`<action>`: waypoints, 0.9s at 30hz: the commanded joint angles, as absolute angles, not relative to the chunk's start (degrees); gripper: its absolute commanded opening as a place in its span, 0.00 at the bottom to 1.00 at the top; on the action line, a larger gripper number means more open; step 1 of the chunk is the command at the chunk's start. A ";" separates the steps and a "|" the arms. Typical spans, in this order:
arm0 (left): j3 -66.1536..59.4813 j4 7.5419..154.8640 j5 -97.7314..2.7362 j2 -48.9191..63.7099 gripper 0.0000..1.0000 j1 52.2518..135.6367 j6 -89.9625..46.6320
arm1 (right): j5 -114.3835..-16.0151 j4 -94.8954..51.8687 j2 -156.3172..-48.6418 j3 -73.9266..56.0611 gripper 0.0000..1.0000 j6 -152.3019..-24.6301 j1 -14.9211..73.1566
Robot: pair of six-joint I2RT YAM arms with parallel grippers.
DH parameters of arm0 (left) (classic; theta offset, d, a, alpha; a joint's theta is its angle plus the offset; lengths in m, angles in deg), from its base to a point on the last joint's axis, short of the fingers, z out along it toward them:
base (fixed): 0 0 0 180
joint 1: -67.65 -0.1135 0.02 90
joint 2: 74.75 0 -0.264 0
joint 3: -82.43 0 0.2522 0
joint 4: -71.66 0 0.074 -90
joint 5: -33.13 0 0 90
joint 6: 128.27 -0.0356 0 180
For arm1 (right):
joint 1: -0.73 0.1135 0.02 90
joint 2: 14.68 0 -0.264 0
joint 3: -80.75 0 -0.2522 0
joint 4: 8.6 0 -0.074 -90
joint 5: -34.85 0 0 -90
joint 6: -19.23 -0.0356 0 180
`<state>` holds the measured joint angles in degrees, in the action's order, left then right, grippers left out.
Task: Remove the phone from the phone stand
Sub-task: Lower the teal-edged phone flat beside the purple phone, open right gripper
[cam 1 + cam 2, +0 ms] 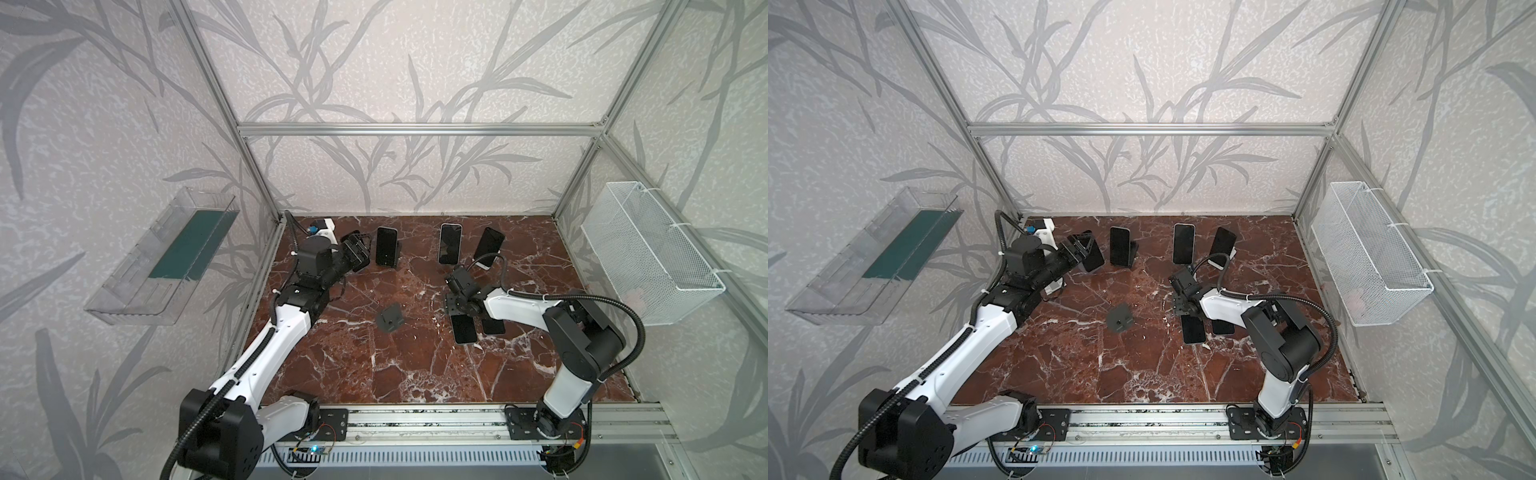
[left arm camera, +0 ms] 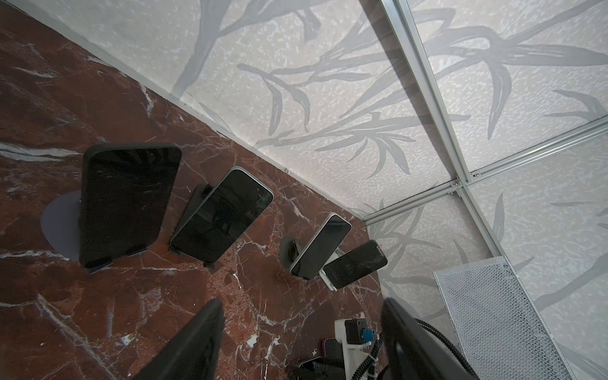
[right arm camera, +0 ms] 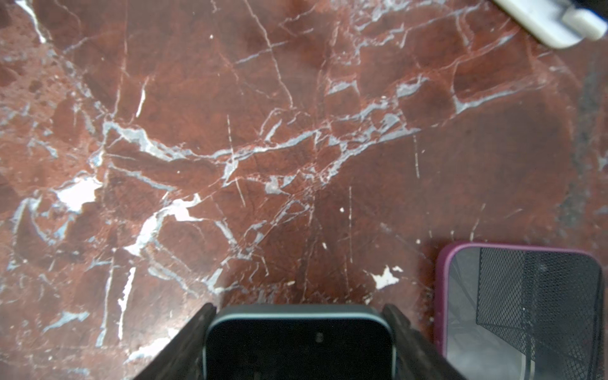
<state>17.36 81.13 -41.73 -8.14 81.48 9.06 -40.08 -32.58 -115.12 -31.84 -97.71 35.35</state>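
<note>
In both top views my right gripper is low over the marble table, right of centre. In the right wrist view it is shut on a black phone with a pale blue edge, its fingers pressed against both long sides. An empty dark grey phone stand sits left of it. My left gripper hovers at the back left beside a black-cased phone leaning on a round grey stand; its jaws stand open with only marble between them.
Three more phones lean on stands along the back. A purple-cased phone lies flat beside the held one. A white wire basket hangs on the right wall, a clear shelf on the left.
</note>
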 commanded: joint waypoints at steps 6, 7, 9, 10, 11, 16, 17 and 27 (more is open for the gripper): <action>15.61 81.24 -41.86 -9.46 0.76 81.39 8.79 | -40.66 -30.68 -115.70 -32.71 0.72 -96.18 33.03; 15.58 81.21 -41.88 -9.53 0.76 81.35 8.83 | -40.90 -30.47 -115.64 -33.00 0.73 -96.34 32.75; 15.73 81.03 -41.73 -9.46 0.76 81.45 8.92 | -40.91 -30.12 -115.59 -33.45 0.74 -96.34 32.60; 15.73 81.00 -41.60 -9.37 0.76 81.45 8.93 | -40.91 -29.92 -115.62 -33.62 0.74 -96.42 32.54; 15.74 80.89 -41.53 -9.36 0.76 81.44 8.93 | -41.04 -29.76 -115.71 -33.63 0.74 -96.48 32.46; 15.74 80.94 -41.71 -9.20 0.76 81.45 8.93 | -41.77 -29.20 -116.02 -33.56 0.75 -96.97 31.96; 15.84 81.08 -41.93 -9.13 0.76 81.45 8.86 | -42.03 -29.08 -116.25 -33.47 0.75 -97.03 32.02; 15.73 81.28 -41.86 -8.80 0.76 81.37 9.18 | -41.15 -31.22 -119.31 -31.19 0.76 -98.97 31.96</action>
<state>17.36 81.17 -41.80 -8.16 81.48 9.26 -41.19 -29.54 -117.15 -31.62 -97.79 32.29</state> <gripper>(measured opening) 0.759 0.764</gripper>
